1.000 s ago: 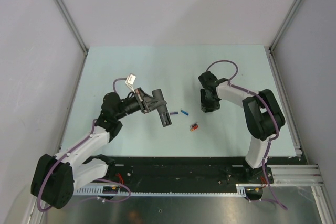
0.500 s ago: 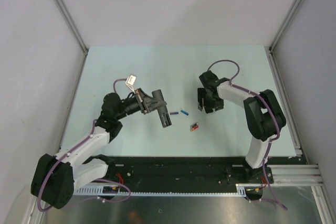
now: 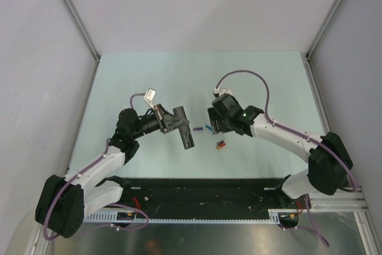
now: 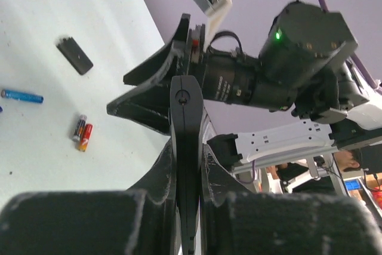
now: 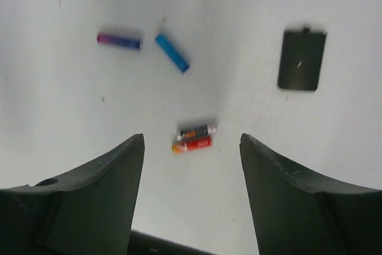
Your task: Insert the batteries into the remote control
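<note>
The remote control point(image 3: 185, 132), a slim black bar, is clamped edge-on in my shut left gripper point(image 3: 177, 122) and held above the table; in the left wrist view the remote control point(image 4: 185, 125) stands up between the fingers. My right gripper point(image 3: 216, 128) hovers open over the batteries. Straight ahead of the open right gripper point(image 5: 191, 140) lie a red-orange battery point(image 5: 193, 145) and a dark battery point(image 5: 197, 131), side by side. A blue battery point(image 5: 172, 52) and a purple one point(image 5: 119, 40) lie farther off. The red pair point(image 3: 221, 144) and the blue battery point(image 3: 209, 128) also show from above.
A small black battery cover point(image 5: 302, 59) lies flat on the table to the right of the batteries; it also shows in the left wrist view point(image 4: 75, 55). The dark base rail point(image 3: 209, 192) runs along the near edge of the table.
My right arm has swung left and stretched out over the batteries, and its jaws have opened wider. The left arm and the remote have barely moved.
</note>
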You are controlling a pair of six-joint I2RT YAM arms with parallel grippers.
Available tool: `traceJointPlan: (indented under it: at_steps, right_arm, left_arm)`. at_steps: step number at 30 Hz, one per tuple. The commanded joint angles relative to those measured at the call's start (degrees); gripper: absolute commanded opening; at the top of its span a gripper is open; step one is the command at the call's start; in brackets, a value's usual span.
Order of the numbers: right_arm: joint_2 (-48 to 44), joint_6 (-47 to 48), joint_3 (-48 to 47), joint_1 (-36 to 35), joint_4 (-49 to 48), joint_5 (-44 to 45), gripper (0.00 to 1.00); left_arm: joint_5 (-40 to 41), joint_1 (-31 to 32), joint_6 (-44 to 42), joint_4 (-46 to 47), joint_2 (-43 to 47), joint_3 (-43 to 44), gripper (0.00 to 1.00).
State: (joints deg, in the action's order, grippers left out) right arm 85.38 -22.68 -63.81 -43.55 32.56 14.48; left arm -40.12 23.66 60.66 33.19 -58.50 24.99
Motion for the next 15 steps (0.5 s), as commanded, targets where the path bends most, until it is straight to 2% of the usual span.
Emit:
traceJointPlan:
  at_steps: [1, 7, 15]
  right_arm:
    - [-5.22, -2.28, 8.07, -3.2, -2.84, 1.7, 0.69]
    - [-12.25, -5.44, 17.48, -4.0, -8.03, 0.38, 0.72]
    - [-13.76, -7.38, 19.25, -6.11, -11.28, 1.69, 0.72]
  left_arm:
    - [-2.95, -0.02, 1.21, 2.67, 2.68, -2.66, 0.0]
    - [-1.9, -0.02, 1.65, 6.52, 6.29, -6.62, 0.0]
    - [-2.95, -0.02, 2.0, 10.4, 7.35, -8.47, 0.0]
